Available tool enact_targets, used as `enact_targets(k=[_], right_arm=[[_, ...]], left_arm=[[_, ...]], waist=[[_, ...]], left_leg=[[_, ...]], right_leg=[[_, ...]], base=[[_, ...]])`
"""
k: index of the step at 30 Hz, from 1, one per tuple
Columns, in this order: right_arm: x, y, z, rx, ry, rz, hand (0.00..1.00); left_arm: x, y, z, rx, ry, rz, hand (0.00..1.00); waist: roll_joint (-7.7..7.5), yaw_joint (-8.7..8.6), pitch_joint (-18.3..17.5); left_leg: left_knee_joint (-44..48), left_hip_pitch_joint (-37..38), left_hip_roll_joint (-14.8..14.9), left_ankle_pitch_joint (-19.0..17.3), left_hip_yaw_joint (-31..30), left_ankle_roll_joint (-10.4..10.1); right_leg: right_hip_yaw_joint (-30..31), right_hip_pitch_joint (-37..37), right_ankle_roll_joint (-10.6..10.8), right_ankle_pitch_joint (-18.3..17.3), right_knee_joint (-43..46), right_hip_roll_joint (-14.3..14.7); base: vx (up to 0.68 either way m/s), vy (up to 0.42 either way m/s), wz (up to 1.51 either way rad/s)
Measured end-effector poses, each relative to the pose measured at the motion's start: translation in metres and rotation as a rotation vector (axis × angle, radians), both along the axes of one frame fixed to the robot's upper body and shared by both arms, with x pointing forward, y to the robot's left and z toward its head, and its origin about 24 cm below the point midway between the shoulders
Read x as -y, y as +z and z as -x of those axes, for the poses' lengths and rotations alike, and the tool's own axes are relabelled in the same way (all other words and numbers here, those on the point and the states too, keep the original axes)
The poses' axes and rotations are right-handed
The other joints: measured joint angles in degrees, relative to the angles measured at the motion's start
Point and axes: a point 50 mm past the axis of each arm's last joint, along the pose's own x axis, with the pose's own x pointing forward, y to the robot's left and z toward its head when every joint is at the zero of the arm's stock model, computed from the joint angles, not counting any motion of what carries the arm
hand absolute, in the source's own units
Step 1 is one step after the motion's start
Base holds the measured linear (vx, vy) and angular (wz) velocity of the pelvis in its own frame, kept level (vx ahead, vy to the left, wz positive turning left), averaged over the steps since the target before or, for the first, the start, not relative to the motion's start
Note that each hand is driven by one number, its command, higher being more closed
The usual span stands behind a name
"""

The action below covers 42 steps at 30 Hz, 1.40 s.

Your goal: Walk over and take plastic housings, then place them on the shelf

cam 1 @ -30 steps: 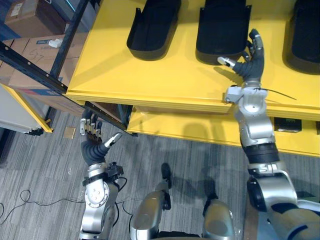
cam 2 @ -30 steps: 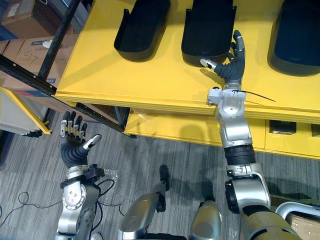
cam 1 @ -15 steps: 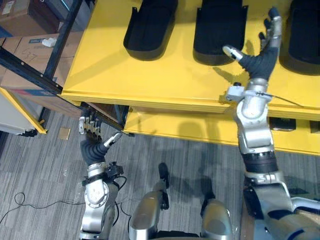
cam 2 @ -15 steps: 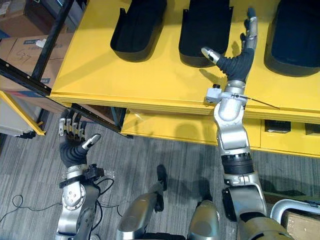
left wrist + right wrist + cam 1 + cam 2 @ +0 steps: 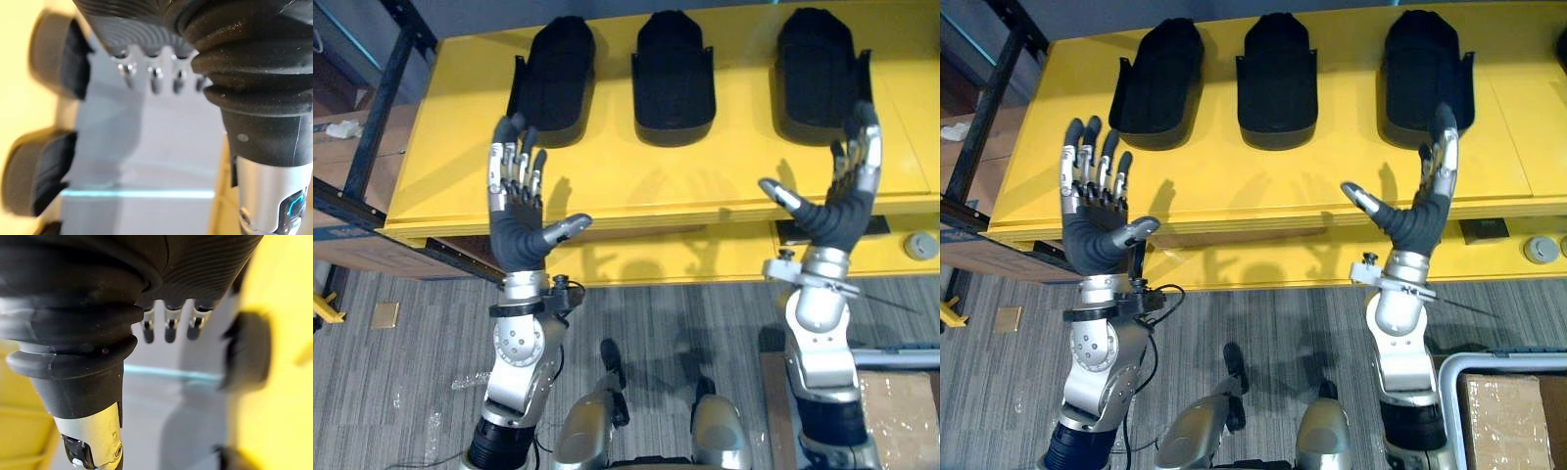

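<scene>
Black housings (image 5: 673, 78), 3 at 12 o'clock, look light, stiff, slick; grip side rims. Spread, empty: left hand (image 5: 516, 230), right hand (image 5: 832, 215).

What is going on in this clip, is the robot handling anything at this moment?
The robot faces a yellow shelf where three black plastic housings lie in a row: the left housing, the middle housing and the right housing. Its left hand and right hand are both raised by the shelf's front edge, fingers straight, holding nothing. Neither hand touches a housing.
</scene>
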Motion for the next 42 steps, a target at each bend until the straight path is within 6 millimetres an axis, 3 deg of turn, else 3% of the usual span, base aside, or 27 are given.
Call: enact_targets(k=[2, 5, 13, 18, 19, 28, 35, 38, 40, 42], right_arm=[[0.009, 0.001, 0.002, 0.014, -0.055, -0.021, 0.0], [0.019, 0.001, 0.005, 0.025, -0.1, -0.045, 0.0], [0.023, -0.008, -0.007, -0.057, 0.044, -0.069, 0.0], [0.025, -0.017, -0.015, -0.111, 0.111, -0.089, 0.0], [0.026, -0.017, -0.018, -0.12, 0.108, -0.087, 1.0], [0.025, -0.007, -0.042, -0.158, 0.093, -0.087, 1.0], [0.038, -0.005, -0.055, -0.208, -0.058, -0.124, 1.0], [0.045, -0.005, -0.061, -0.24, -0.136, -0.13, 1.0], [0.054, -0.001, -0.064, -0.239, -0.17, -0.128, 1.0], [0.058, 0.001, -0.068, -0.244, -0.175, -0.133, 1.0]], left_arm=[[0.002, -0.004, 0.0, -0.032, -0.01, -0.009, 0.0], [0.002, -0.016, 0.001, -0.106, -0.008, -0.03, 0.0], [-0.015, -0.053, 0.006, -0.272, 0.033, -0.051, 0.0], [-0.021, -0.062, 0.011, -0.313, 0.025, -0.032, 0.0], [-0.021, -0.063, 0.012, -0.32, 0.023, -0.034, 0.0], [-0.023, -0.077, 0.015, -0.395, 0.029, -0.033, 0.0], [-0.024, -0.09, 0.016, -0.454, 0.023, -0.04, 0.0], [-0.023, -0.097, 0.02, -0.487, 0.023, -0.029, 0.0], [-0.023, -0.103, 0.022, -0.515, 0.02, 0.004, 0.0], [-0.024, -0.107, 0.025, -0.53, 0.027, 0.019, 0.0]], waist=[[-0.19, 0.03, -0.07], [-0.71, 0.11, -0.17], [-0.83, 0.69, -0.23], [-0.8, 1.28, -0.25], [-0.8, 1.78, -0.25], [-0.76, 1.92, -0.29], [-0.11, 1.98, -0.67], [1.08, 2.24, -1.4], [2.76, 2.46, -2.45], [3.18, 2.44, -2.71]], left_leg=[[0.51, -1.06, 0.45, 0.0, 0.52, -0.08], [2.0, -2.37, 0.51, -0.13, 0.6, 0.13], [0.79, -0.9, 0.42, -0.02, 0.47, -0.04], [-0.02, -0.88, 0.62, 0.29, -0.1, -0.48], [-0.02, -0.9, 0.71, 0.47, -0.23, -0.7], [0.0, -0.96, 0.72, 1.26, -0.76, -0.59], [-0.06, -0.96, 0.55, 1.16, -2.11, -0.85], [-0.08, -1.35, 0.6, 1.18, -2.23, -0.88], [-0.08, -2.18, 0.54, 1.48, -2.5, -1.28], [-0.07, -1.89, 0.44, 1.59, -2.53, -1.37]], right_leg=[[-0.02, -0.72, -0.34, 0.91, -1.23, -0.12], [0.16, -0.61, 0.79, 2.49, -1.77, 0.32], [0.03, 0.34, 0.46, 2.36, -1.92, 0.41], [-0.33, 0.32, -0.09, 2.02, -2.34, 0.88], [-0.4, 0.33, -0.1, 2.01, -2.39, 0.96], [-1.23, 0.72, 0.42, 2.33, -2.23, 1.02], [-2.45, 1.02, -0.25, 1.46, -1.81, 0.93], [-2.55, 0.34, -0.52, 1.05, -1.12, 0.91], [-2.8, -0.58, -0.29, 1.06, -0.56, 0.8], [-2.79, -0.7, -0.01, 0.66, 0.41, 0.57]], base=[[-0.03, 0.032, -0.08], [0.02, 0.011, 0.0], [0.0, 0.005, 0.0], [-0.01, 0.0, 0.03], [0.0, -0.004, 0.03], [0.03, -0.003, 0.04], [0.0, 0.003, 0.08], [0.0, 0.0, 0.02], [0.01, 0.003, 0.05], [0.0, 0.0, 0.0]])
